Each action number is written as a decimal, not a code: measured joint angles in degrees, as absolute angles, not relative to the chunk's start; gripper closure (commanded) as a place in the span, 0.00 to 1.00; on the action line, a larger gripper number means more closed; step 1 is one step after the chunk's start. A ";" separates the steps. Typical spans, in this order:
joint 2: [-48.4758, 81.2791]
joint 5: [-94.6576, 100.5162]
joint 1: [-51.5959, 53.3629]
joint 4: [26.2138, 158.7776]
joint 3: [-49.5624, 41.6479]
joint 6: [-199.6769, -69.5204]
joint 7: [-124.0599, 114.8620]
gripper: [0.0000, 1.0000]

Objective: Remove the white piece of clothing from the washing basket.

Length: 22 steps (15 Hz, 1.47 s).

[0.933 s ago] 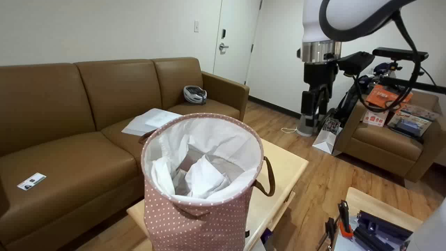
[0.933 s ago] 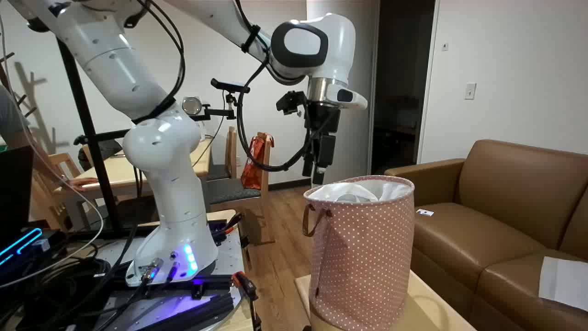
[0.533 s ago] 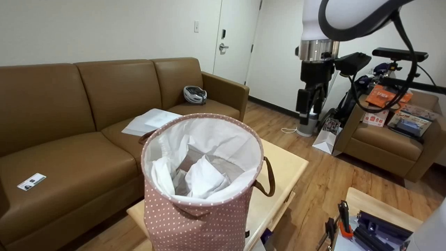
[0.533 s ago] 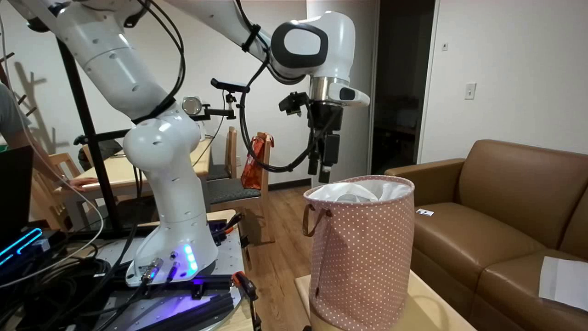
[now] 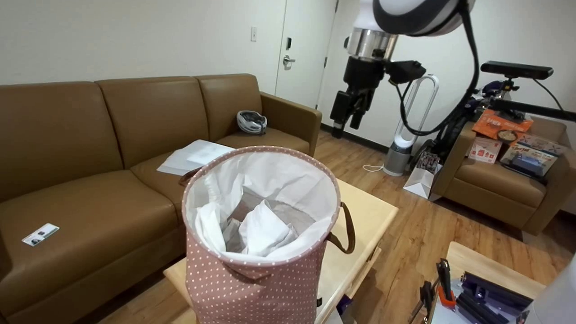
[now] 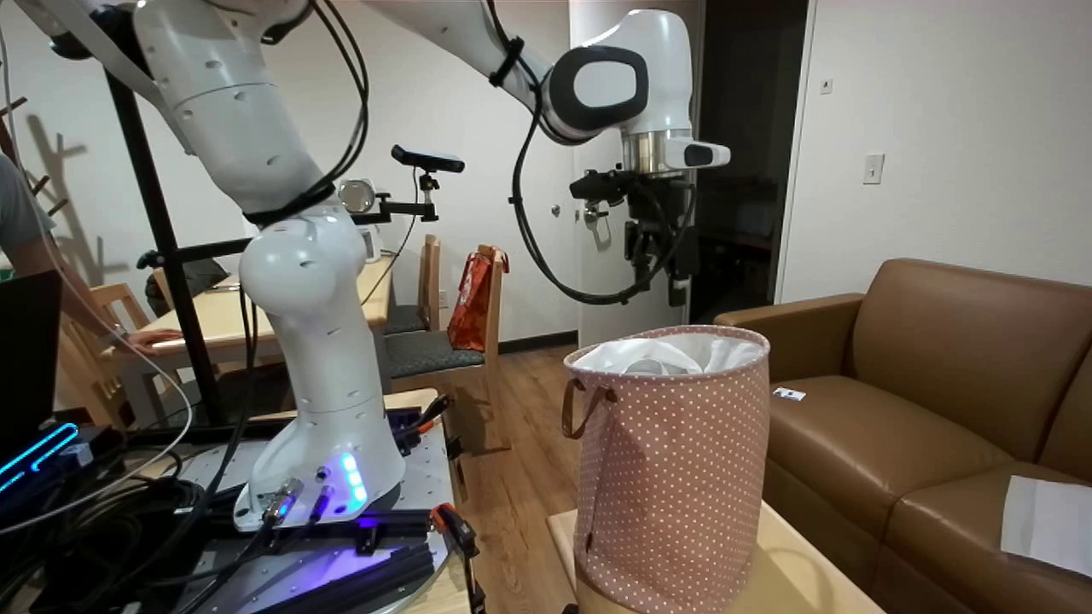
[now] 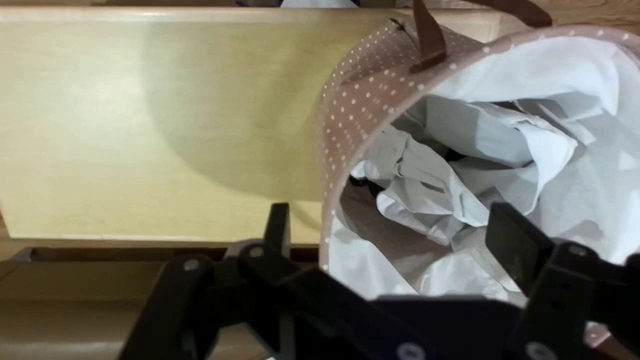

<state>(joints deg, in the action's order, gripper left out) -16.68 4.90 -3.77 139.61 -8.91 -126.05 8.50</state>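
The washing basket, pink-brown with white dots and a white lining, stands on a low table in both exterior views (image 5: 256,292) (image 6: 674,486) and fills the right of the wrist view (image 7: 352,110). Crumpled white clothing (image 5: 265,229) lies low inside it. It also shows in the wrist view (image 7: 425,185), where I cannot fully separate it from the loose lining. My gripper (image 5: 346,126) is open and empty above rim height, as an exterior view shows (image 6: 661,281). In the wrist view, the basket's rim runs between the fingertips (image 7: 392,220); the right finger overlaps the opening, the left one the table.
The low wooden table (image 7: 150,125) carries the basket. A brown sofa (image 5: 81,216) runs alongside, with papers (image 5: 193,155), a helmet (image 5: 252,122) and a card (image 5: 40,234) on it. A brown handle (image 5: 346,229) sticks out from the basket's side.
My gripper has moved up and left in an exterior view, and right and up in an exterior view, coming above the basket's far side. The basket and clothing have not moved.
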 measured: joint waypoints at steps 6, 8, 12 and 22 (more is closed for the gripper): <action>-3.07 -2.66 2.18 128.17 -4.71 -126.11 12.84 0.00; 2.00 -3.16 2.52 124.84 -3.07 -126.11 11.79 0.00; 11.87 -3.41 2.51 119.60 -1.57 -126.20 7.49 0.00; 25.19 -8.10 2.40 115.87 -0.03 -125.85 -6.64 0.00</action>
